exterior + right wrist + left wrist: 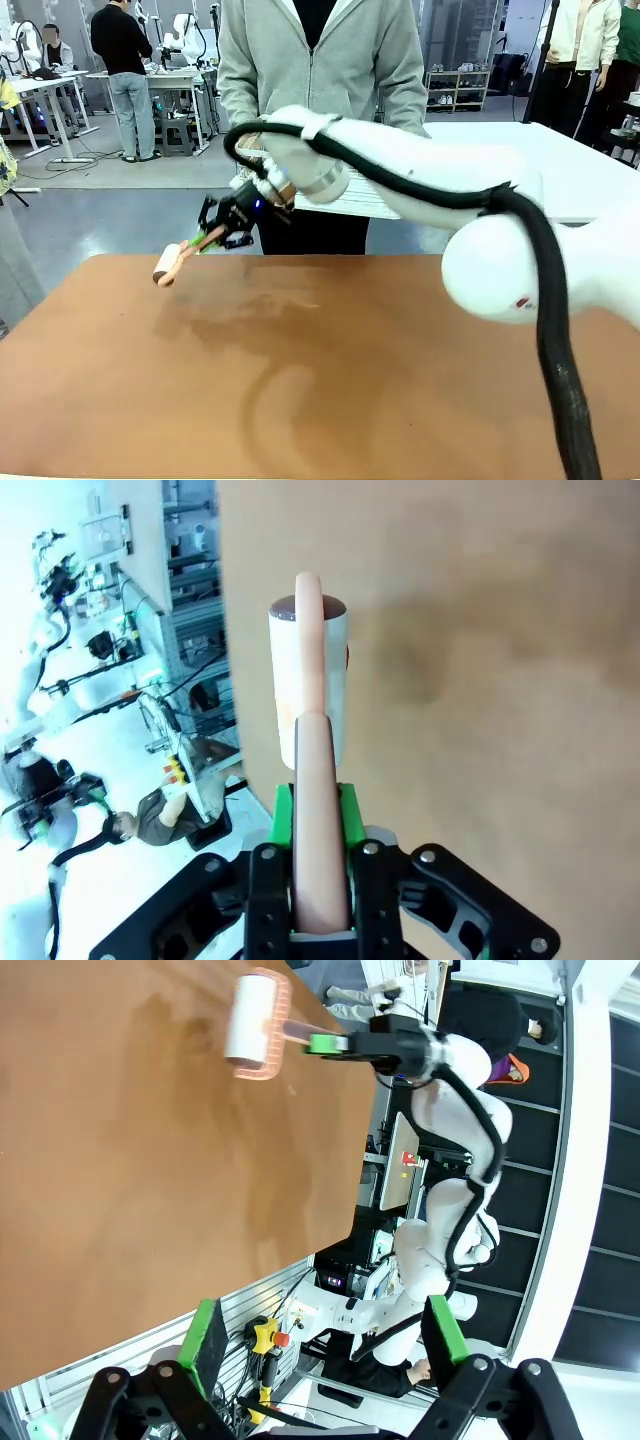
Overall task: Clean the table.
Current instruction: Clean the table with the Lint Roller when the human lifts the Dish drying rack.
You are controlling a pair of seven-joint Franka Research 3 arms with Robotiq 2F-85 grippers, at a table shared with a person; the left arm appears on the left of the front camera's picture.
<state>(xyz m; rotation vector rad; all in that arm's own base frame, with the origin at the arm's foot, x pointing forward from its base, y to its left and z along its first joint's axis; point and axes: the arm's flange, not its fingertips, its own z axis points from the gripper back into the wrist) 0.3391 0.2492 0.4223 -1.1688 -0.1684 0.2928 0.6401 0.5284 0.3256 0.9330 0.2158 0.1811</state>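
Nearest, right arm [520, 260] crosses to upper left, right gripper [207, 240] pinching the lint roller [165, 267] handle; table [350, 390] stretches lower right; left gripper [322, 1332] spread.

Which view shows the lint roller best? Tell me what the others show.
The right wrist view: the lint roller sits close and centred, its pink handle clamped between the right gripper's fingers. The front view shows it small near the table's far edge; the left wrist view shows it sideways, farther off.
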